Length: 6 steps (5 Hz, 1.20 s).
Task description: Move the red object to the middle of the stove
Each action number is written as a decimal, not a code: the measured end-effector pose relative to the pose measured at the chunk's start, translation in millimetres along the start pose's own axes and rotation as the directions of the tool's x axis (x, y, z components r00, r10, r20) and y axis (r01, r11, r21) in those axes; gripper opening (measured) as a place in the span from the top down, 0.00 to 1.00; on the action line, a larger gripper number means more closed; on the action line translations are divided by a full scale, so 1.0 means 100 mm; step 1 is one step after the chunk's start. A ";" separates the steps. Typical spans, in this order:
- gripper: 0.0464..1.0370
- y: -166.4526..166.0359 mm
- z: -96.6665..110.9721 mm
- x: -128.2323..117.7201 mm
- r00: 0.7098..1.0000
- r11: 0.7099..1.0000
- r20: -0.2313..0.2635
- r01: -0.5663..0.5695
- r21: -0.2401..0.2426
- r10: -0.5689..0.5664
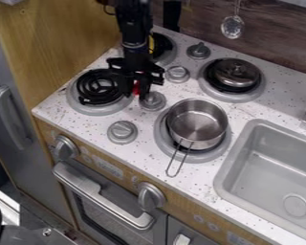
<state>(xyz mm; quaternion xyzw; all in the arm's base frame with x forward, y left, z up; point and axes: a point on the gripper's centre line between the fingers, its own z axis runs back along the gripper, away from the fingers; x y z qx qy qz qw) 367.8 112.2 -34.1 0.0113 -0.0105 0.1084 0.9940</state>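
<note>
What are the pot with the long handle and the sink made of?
The pot looks like shiny metal, maybe steel, because its walls catch bright streaks of light. The sink is smooth, dull grey, probably plastic, though it could be painted metal.

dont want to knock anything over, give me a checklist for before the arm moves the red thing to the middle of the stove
1. Red object located: ok, a bit of red shows at the gripper.
2. Firm grip on it: cannot tell, the gripper hides most of it.
3. Room around the gripper: not ok, a grey knob sits right beside it in this view.
4. Pot seated: ok, the steel pot is upright on its burner, wire handle towards the counter's front edge.
5. Metal lid out of the way: ok, it lies on a back burner, apart from the gripper.
</note>
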 end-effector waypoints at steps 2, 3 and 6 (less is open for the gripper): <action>0.61 0.05 -0.24 0.02 0.999 1.000 -0.046 0.026 -0.006 -0.026; 0.30 0.13 -0.40 -0.01 0.995 1.000 -0.099 0.003 -0.020 -0.005; 0.06 0.04 0.12 -0.27 1.000 1.000 -0.001 0.027 -0.010 -0.027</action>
